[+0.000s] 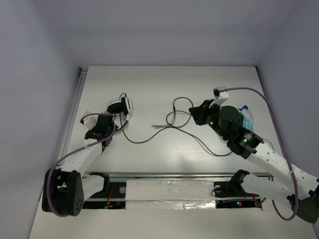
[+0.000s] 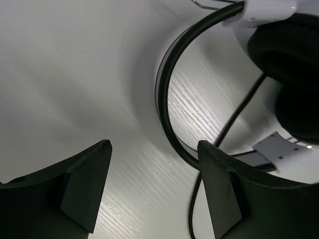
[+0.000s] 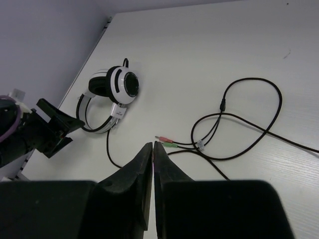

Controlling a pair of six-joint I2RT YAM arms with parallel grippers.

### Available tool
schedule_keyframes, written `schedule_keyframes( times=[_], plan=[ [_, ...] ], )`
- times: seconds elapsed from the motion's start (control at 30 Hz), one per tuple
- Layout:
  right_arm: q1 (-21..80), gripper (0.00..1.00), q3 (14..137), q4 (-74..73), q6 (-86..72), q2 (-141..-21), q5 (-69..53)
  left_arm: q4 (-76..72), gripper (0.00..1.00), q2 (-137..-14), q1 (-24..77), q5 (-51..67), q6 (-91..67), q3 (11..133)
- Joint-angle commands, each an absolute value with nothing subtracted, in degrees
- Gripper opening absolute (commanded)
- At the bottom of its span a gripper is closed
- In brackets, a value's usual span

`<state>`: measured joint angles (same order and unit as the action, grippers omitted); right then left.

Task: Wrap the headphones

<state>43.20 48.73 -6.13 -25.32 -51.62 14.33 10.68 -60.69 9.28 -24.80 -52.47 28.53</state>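
Headphones (image 1: 121, 107): lying on the white tabletop (image 1: 164, 84) at about 10 o'clock from its centre, earcups together, headband (image 2: 167, 94) toward 6 o'clock.
Cable (image 1: 175, 118): trails toward 3 o'clock into loose loops; plugs (image 3: 166, 142) lie free.
Left claw (image 2: 154, 184): spread, pinching nothing, at 7 o'clock of the headphones; the headband passes just beside one finger, contact unclear.
Right claw (image 3: 153, 149): fingers pressed together, empty, at 3 o'clock of the loops.

The headphones (image 3: 110, 89), white with black ear pads, lie on their side with the earcups together. The thin black cable (image 3: 223, 104) trails rightward in loose, unwrapped loops.
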Motion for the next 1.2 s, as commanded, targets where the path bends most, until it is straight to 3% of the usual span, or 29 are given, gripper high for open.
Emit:
schedule_keyframes(
  times=[0.0,0.07,0.2,0.23,0.3,0.33,0.4,0.43,0.5,0.6,0.73,0.9,1.03,1.17],
  plan=[
    [43.4,0.11,48.8,-2.8,-24.9,-52.1,12.3,7.0,0.68,-65.7,9.5,-29.8,-54.1,30.8],
    [43.4,0.17,48.7,-2.4,-24.9,-52.2,12.0,3.6,0.67,-69.2,9.5,-29.3,-52.6,31.2],
    [43.4,0.22,48.6,-2.1,-25.0,-52.6,12.3,1.1,0.56,-75.3,9.5,-27.0,-50.7,33.9],
    [43.4,0.22,48.6,-2.1,-24.9,-52.6,12.4,0.8,0.48,-77.1,9.5,-26.6,-50.4,34.2],
    [43.4,0.22,48.6,-1.9,-24.9,-53.1,12.2,-0.3,0.43,-78.2,9.5,-25.1,-49.1,34.5],
    [43.4,0.23,48.5,-1.8,-24.9,-53.2,12.4,-1.2,0.33,-78.8,9.5,-24.7,-48.9,34.4],
    [43.4,0.23,48.7,-1.8,-24.8,-53.6,12.7,-2.2,0.28,-79.5,9.5,-24.1,-48.0,34.1],
    [43.4,0.23,48.7,-1.8,-24.8,-53.6,12.7,-2.5,0.21,-80.1,9.5,-23.8,-47.6,34.2],
    [43.4,0.23,48.7,-1.8,-24.8,-53.6,13.0,-2.8,0.19,-80.9,9.5,-23.2,-46.6,34.5],
    [43.4,0.23,48.6,-1.6,-24.8,-53.7,12.9,-4.6,0.23,-82.4,9.5,-22.0,-45.4,33.8],
    [43.4,0.23,48.3,-1.4,-24.7,-53.6,13.3,-5.5,0.0,-84.2,9.5,-20.4,-44.4,33.7],
    [43.4,0.19,48.3,-1.3,-24.6,-54.2,13.8,-6.6,0.0,-83.8,9.5,-19.8,-43.1,33.8],
    [43.4,0.0,48.5,-1.4,-24.0,-54.8,13.2,-5.8,0.0,-80.1,9.5,-16.7,-41.7,34.9],
    [43.4,0.0,48.3,-0.6,-23.0,-55.0,6.8,-2.0,0.0,-72.2,9.5,-10.4,-40.3,37.9]
  ],
)
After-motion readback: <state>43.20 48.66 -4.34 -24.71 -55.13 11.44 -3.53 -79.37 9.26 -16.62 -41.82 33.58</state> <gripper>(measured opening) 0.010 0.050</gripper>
